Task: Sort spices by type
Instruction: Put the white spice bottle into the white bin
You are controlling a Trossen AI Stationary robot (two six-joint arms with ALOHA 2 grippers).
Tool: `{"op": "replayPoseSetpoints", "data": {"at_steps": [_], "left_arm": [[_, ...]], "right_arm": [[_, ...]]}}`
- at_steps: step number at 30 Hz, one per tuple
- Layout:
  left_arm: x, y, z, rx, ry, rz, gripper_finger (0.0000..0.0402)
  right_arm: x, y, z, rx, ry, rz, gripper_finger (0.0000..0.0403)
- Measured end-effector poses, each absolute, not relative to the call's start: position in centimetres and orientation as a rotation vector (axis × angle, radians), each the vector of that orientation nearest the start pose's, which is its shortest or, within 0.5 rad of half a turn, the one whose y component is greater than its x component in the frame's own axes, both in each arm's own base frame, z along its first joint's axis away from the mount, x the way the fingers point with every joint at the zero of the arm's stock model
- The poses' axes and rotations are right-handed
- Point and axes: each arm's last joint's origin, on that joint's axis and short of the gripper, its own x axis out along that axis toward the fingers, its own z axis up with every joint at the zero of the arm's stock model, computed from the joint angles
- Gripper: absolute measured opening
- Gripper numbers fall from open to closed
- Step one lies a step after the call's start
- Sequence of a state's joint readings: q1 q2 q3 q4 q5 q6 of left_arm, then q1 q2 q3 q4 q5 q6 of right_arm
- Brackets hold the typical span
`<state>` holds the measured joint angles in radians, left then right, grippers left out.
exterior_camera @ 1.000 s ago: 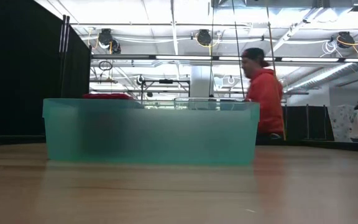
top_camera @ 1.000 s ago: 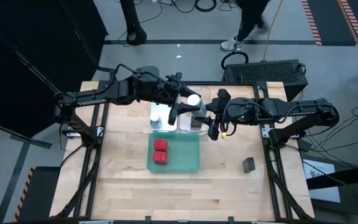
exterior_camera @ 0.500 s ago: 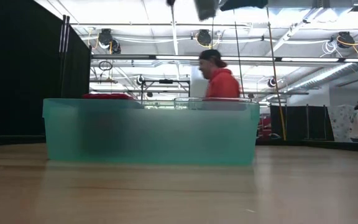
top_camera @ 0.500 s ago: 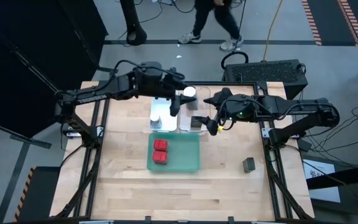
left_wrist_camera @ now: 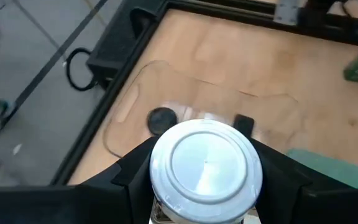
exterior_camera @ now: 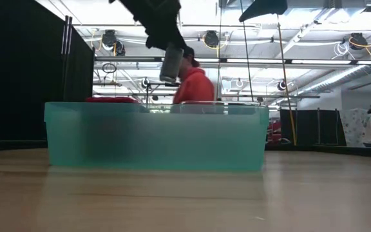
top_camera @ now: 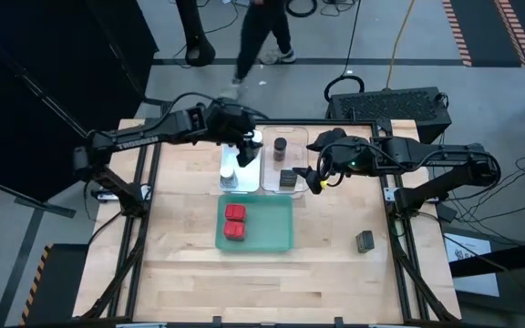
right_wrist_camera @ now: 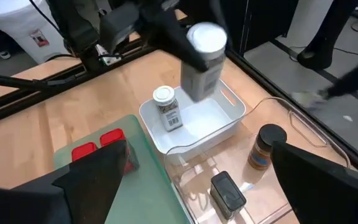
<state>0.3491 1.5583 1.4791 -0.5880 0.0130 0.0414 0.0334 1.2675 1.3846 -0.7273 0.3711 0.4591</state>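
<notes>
My left gripper is shut on a white-lidded spice jar and holds it in the air over the white tray. Another white-lidded jar stands in that tray. The clear tray beside it holds a brown dark-lidded jar and a dark grey tin. Two red tins lie in the green tray. A second dark grey tin sits on the table at the right. My right gripper hovers open by the clear tray's right side. My left gripper pinches the jar between its two fingers, one on each side of the jar just under the white lid. The fingers come slanting down from the table's far left. The jar hangs below them, slightly tilted, lid up, clear of the white tray.
The three trays stand close together at the table's middle and far side. Bare wood lies along the near edge and at both sides. A person in a red top walks past beyond the far edge.
My left gripper has carried the white-lidded jar from above the clear tray toward the table's left and downward; it now hangs over the white tray. The brown jar in the clear tray has come into sight. The person behind the table has walked to the left.
</notes>
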Motion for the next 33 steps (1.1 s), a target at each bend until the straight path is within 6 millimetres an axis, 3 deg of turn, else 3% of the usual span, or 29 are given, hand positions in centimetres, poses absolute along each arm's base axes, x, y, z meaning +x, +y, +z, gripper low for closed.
{"op": "replayPoseSetpoints", "data": {"at_steps": [6,12,18,23,26,33], "left_arm": [[29.3,12.7,32.1,-0.128,0.532,0.293,0.0206],[26.9,13.9,28.0,-0.28,0.575,0.484,0.0206],[27.4,13.0,26.8,-0.318,0.521,0.607,0.0206],[28.7,11.6,26.5,-0.13,0.509,0.461,0.0206],[28.5,11.3,25.5,-0.087,0.569,0.412,0.0206],[28.2,12.8,24.9,-0.074,0.553,0.197,0.0206]], "right_arm": [[25.5,-0.3,39.0,0.296,0.504,-0.497,0.0379],[25.5,-0.3,39.0,0.28,0.498,-0.496,0.0379],[25.5,-0.5,39.2,0.244,0.477,-0.537,0.0379],[25.6,-0.5,39.2,0.217,0.468,-0.556,0.0379],[25.6,-0.5,39.3,0.21,0.468,-0.554,0.0379],[25.7,-0.5,39.4,0.215,0.454,-0.55,0.0379]]}}
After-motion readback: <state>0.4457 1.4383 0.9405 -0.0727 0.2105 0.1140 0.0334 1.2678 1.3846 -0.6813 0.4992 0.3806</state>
